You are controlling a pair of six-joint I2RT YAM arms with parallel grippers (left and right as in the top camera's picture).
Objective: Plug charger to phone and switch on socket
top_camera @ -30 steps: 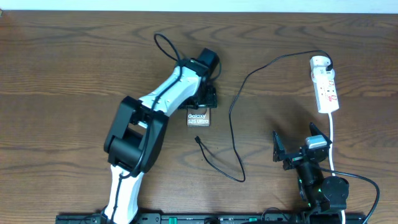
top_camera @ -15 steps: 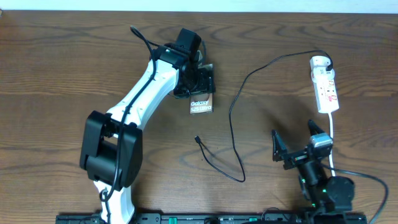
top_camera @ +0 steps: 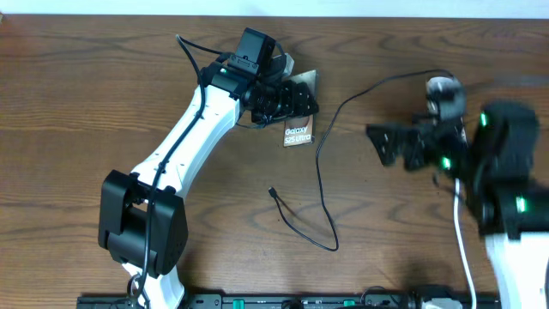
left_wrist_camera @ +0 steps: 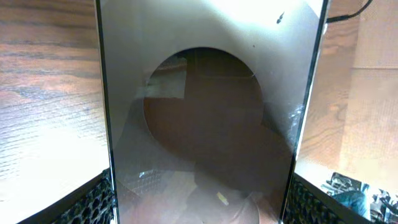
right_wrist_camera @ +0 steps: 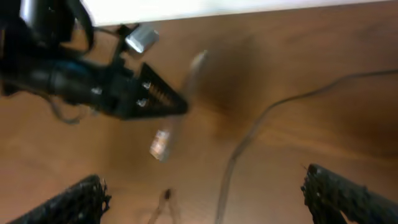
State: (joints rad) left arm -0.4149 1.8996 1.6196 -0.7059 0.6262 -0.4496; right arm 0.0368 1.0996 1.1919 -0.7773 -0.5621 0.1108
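Note:
My left gripper (top_camera: 290,101) is shut on the phone (top_camera: 298,130) and holds it tilted above the table at the back centre. In the left wrist view the phone's glossy face (left_wrist_camera: 205,112) fills the gap between the meshed fingers (left_wrist_camera: 93,202). The charger's thin black cable (top_camera: 319,172) loops across the table, and its small plug (top_camera: 272,192) lies loose in front of the phone. My right gripper (top_camera: 392,144) hangs open and empty, right of the cable. The right arm covers the socket apart from its far end (top_camera: 442,86). The blurred right wrist view shows the phone (right_wrist_camera: 163,143) edge-on, the cable (right_wrist_camera: 249,143) and the open right gripper (right_wrist_camera: 214,199).
The socket's thick white cord (top_camera: 463,249) runs down the right side to the front edge. A black rail (top_camera: 274,300) lines the front edge of the wooden table (top_camera: 86,103). The left arm stretches diagonally from front left to back centre.
The left arm has carried the phone back and to the right, and tilted it up. The right arm has swung from the front edge up over the socket, its gripper still open.

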